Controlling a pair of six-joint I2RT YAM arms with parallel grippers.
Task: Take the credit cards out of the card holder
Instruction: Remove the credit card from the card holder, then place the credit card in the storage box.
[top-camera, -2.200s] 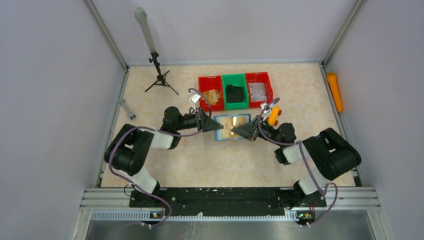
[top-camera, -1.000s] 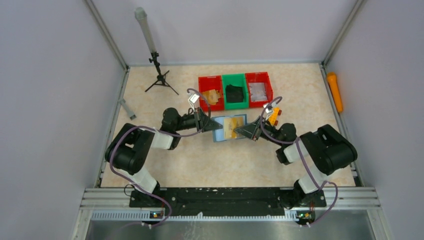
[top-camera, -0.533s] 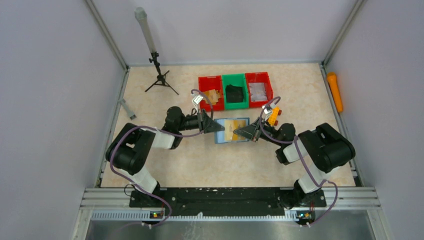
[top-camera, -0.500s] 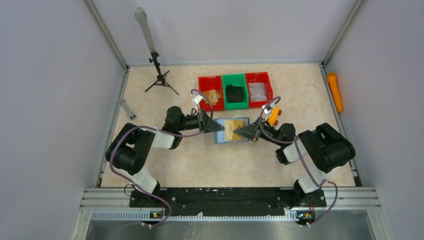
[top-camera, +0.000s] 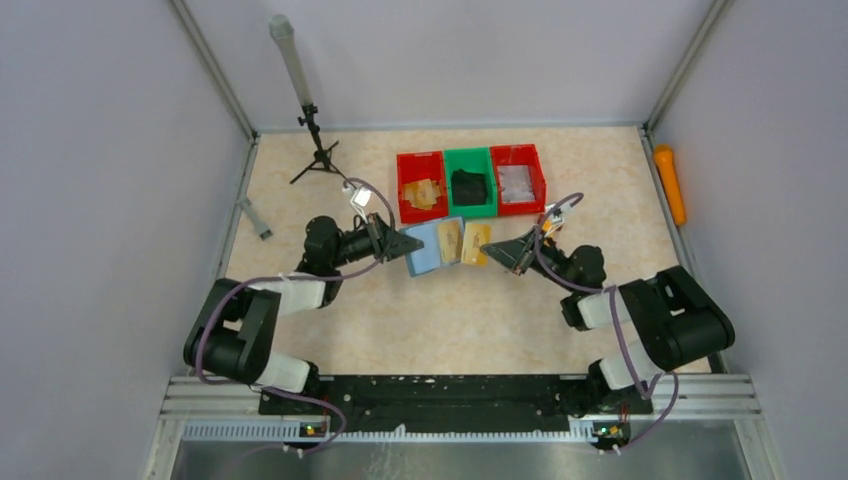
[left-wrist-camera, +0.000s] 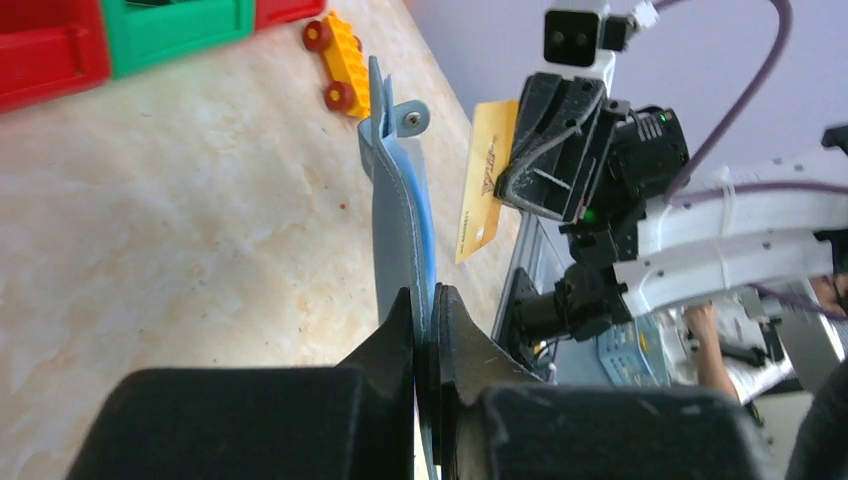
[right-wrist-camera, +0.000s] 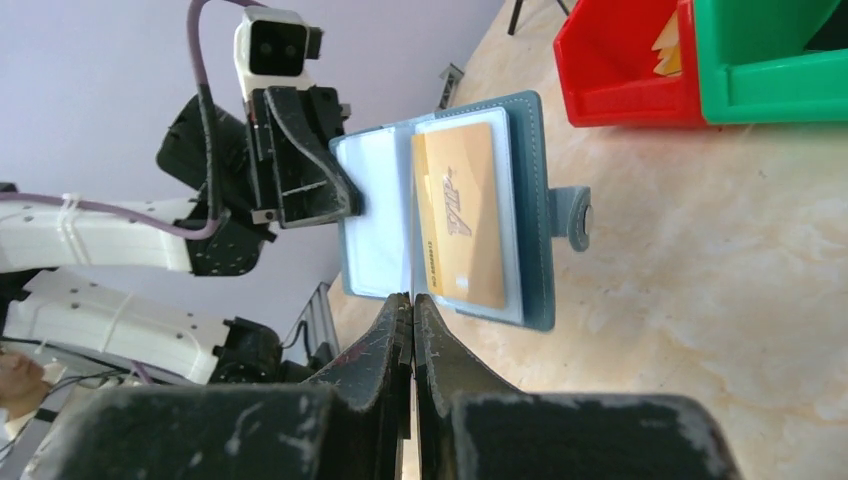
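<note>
The arms have pulled apart, and one gold card is now clear of the card holder, pinched in the right gripper. That's one out, but a second card still sits in its pocket. The left gripper is clamped on the holder's edge, holding it open just in front of the left red bin. The holder looks like soft leather with a snap tab. The cards are thin, stiff and glossy.
</note>
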